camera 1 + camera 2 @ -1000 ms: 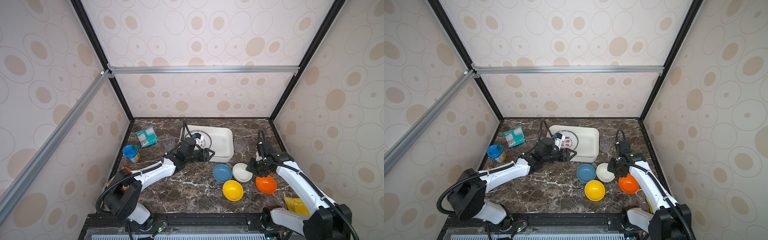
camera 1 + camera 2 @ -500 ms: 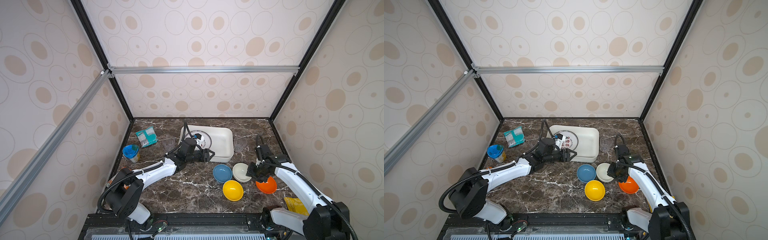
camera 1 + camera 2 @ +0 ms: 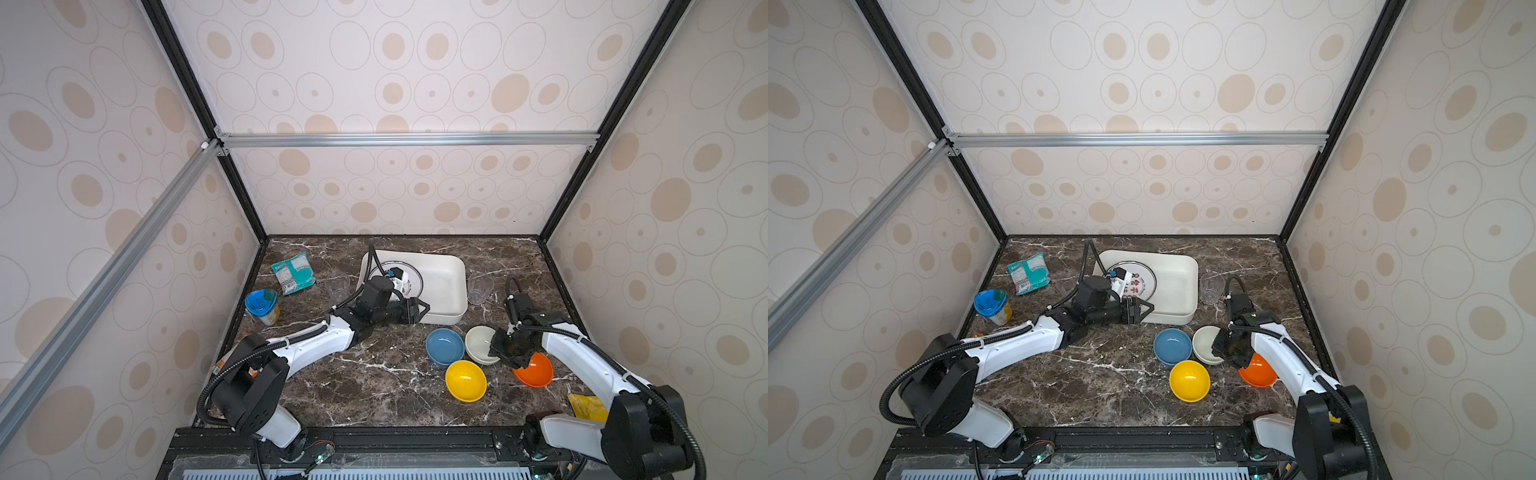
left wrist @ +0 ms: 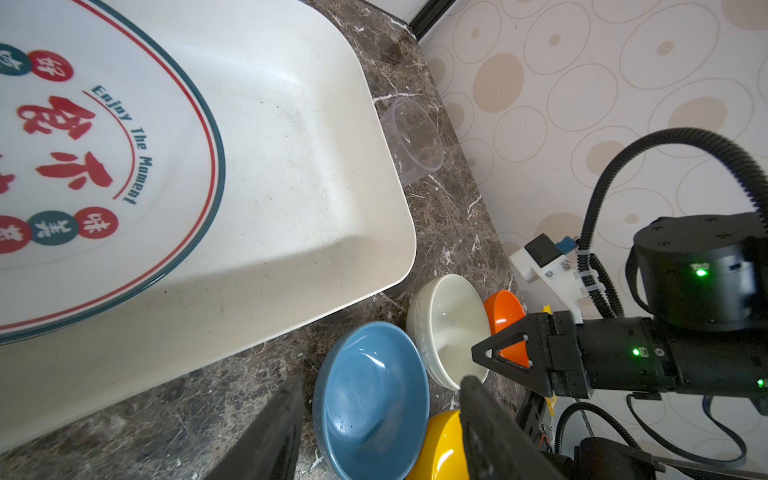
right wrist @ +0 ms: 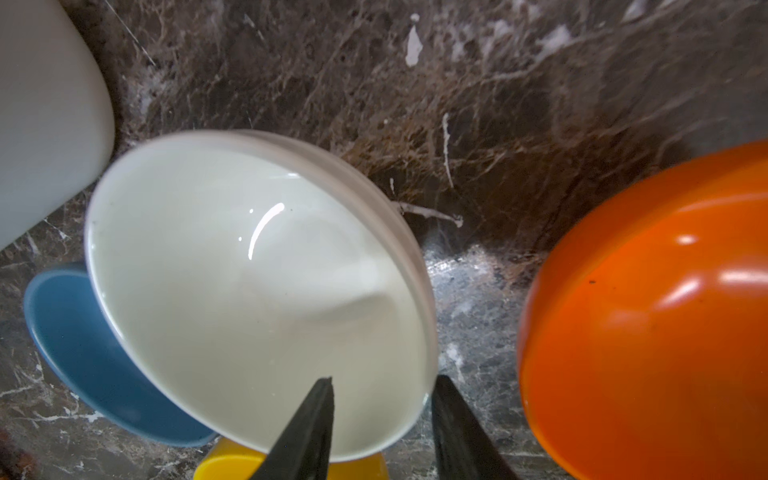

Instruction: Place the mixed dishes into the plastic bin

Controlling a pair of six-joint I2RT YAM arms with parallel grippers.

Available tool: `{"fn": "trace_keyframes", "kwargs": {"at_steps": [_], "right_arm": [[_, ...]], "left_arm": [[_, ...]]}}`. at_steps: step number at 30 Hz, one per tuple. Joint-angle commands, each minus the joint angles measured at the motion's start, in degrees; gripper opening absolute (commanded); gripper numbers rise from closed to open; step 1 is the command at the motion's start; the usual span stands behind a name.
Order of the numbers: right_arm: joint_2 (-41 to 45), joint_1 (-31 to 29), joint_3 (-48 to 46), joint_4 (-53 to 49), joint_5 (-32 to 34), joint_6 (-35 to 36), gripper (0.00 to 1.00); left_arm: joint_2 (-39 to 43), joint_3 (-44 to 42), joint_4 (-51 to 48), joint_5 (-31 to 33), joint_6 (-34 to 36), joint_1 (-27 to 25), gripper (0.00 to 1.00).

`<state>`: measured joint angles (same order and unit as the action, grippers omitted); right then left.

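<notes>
The plastic bin (image 3: 451, 293) (image 3: 1181, 293) (image 4: 291, 166) sits at the back middle with one printed plate (image 3: 415, 283) (image 4: 104, 166) in it. Blue (image 3: 444, 346), cream (image 3: 477, 341), yellow (image 3: 465, 380) and orange (image 3: 537, 372) bowls cluster on the table in front of it. A clear cup (image 3: 480, 289) (image 4: 411, 141) stands right of the bin, another (image 3: 338, 284) on its left. My left gripper (image 3: 415, 311) (image 4: 380, 399) hangs open over the bin's near edge, empty, pointing at the blue bowl (image 4: 370, 399). My right gripper (image 3: 500, 353) (image 5: 382, 380) is open, straddling the cream bowl's (image 5: 249, 282) rim.
A teal snack packet (image 3: 293, 274) and a blue-lidded cup (image 3: 262, 305) lie at the left. A yellow packet (image 3: 588, 407) lies at the front right corner. The orange bowl (image 5: 644, 311) is close beside my right gripper. Patterned walls enclose three sides.
My right gripper has shifted slightly left and down, from between the cream and orange bowls onto the cream bowl's rim. The left arm has hardly moved.
</notes>
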<state>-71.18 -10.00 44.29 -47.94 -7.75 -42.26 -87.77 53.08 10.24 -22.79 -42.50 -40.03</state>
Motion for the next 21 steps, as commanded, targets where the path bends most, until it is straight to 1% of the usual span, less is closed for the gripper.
{"fn": "trace_keyframes", "kwargs": {"at_steps": [1,5,10,16,21], "right_arm": [[-0.9,0.1,-1.1,1.4,0.2,-1.4,0.41],[-1.8,0.2,-1.6,2.8,0.3,-1.7,0.38],[-2.2,0.1,-2.1,3.8,0.2,-1.9,0.29],[-2.2,0.2,-2.1,4.2,0.9,-2.0,0.22],[-2.0,0.2,-1.9,4.2,1.6,-1.9,0.14]], "left_arm": [[-0.1,1.3,1.0,0.6,-0.1,-0.5,0.60],[0.1,1.2,0.8,0.7,-0.2,-0.5,0.60],[0.1,1.1,0.8,0.7,-0.3,-0.4,0.59],[0.1,1.0,0.8,0.6,-0.3,-0.5,0.59],[0.0,1.4,0.3,0.7,0.0,-0.5,0.59]]}}
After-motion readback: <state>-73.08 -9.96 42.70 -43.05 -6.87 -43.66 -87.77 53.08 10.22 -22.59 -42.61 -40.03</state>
